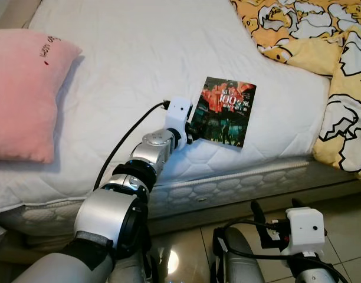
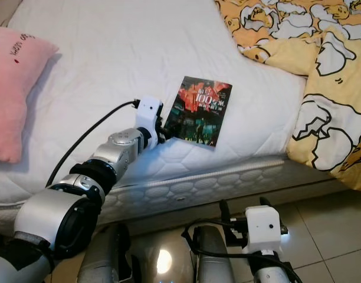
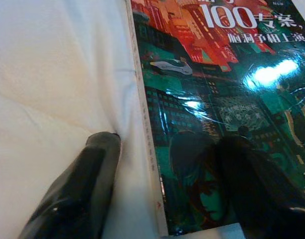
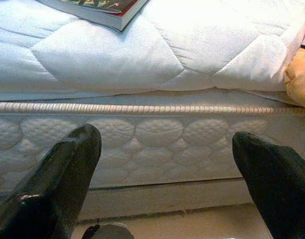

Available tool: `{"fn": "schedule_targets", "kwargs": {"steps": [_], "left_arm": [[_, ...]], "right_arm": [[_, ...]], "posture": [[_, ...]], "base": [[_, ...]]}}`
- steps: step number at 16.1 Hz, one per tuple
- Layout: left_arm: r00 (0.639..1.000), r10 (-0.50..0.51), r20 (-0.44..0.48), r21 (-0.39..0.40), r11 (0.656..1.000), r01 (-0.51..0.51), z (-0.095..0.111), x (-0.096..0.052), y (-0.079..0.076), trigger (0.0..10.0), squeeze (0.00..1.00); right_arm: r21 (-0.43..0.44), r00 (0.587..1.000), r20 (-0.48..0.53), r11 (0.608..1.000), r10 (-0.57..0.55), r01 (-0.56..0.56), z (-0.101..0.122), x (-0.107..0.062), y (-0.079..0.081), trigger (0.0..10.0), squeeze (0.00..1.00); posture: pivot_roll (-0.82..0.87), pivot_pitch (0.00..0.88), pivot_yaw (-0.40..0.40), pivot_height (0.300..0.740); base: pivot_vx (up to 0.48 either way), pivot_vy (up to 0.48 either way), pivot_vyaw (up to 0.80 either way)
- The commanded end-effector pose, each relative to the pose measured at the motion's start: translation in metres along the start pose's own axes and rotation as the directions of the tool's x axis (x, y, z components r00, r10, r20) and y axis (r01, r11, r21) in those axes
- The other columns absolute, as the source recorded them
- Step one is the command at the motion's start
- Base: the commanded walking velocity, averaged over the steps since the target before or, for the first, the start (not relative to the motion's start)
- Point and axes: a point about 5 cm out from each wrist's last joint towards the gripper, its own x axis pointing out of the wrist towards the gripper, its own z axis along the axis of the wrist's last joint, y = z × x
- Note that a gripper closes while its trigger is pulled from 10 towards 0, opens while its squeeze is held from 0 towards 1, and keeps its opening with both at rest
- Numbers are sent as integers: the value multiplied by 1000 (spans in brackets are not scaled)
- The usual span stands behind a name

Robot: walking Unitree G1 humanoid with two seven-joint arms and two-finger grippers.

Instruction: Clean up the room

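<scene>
The left end effector (image 3: 165, 184) reaches over the bed (image 1: 139, 65) to the near edge of the book (image 1: 223, 111). Its fingers are spread wide across that corner: one finger (image 3: 80, 184) presses into the white sheet just beside the book's spine, the other (image 3: 257, 189) lies on the glossy cover. It has not closed on the book, which lies flat on the mattress near the bed's front edge.

Well off to the left of this end effector sits a pink pillow (image 1: 21, 94). Beyond the book and to the right, a yellow duck-print blanket (image 1: 322, 41) is bunched up and hangs over the bed's side.

The right end effector (image 4: 165, 174) hangs low over the tiled floor (image 1: 345, 230), fingers wide apart and empty, facing the quilted side of the mattress (image 4: 157, 144), with the book above and to its left.
</scene>
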Motion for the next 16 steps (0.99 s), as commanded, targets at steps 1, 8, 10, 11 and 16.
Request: {"fn": "schedule_targets", "kwargs": {"steps": [1, 8, 10, 11, 16], "left_arm": [[979, -64, -195, -57, 997, 54, -47, -1, -17, 0, 0], [971, -118, -210, -99, 990, 99, -57, -2, -25, 0, 0], [972, -135, -194, -190, 977, 98, -59, -3, -24, 0, 0], [975, -137, -177, -250, 964, 90, -57, -3, -24, 0, 0], [981, -178, -75, -366, 920, 139, -43, -2, -22, 0, 0]], "right_arm": [[-6, 999, -38, 1000, 6, -7, -6, -2, 1, 10000, 0], [-1, 999, -45, 1000, 8, -8, -8, 0, 3, 10000, 0], [-1, 999, -43, 1000, 11, -11, -9, 2, 3, 10000, 0], [-1, 999, -42, 1000, 13, -13, -9, 3, 3, 10000, 0], [-5, 999, -28, 1000, 20, -20, -8, 10, 3, 10000, 0]], "posture": [[-263, 170, -3, 617], [-252, 175, 6, 617], [-246, 162, 7, 617], [-243, 159, 6, 617], [-233, 136, 6, 617]], "base": [[0, 0, 0], [0, 0, 0], [0, 0, 0], [0, 0, 0], [0, 0, 0]]}}
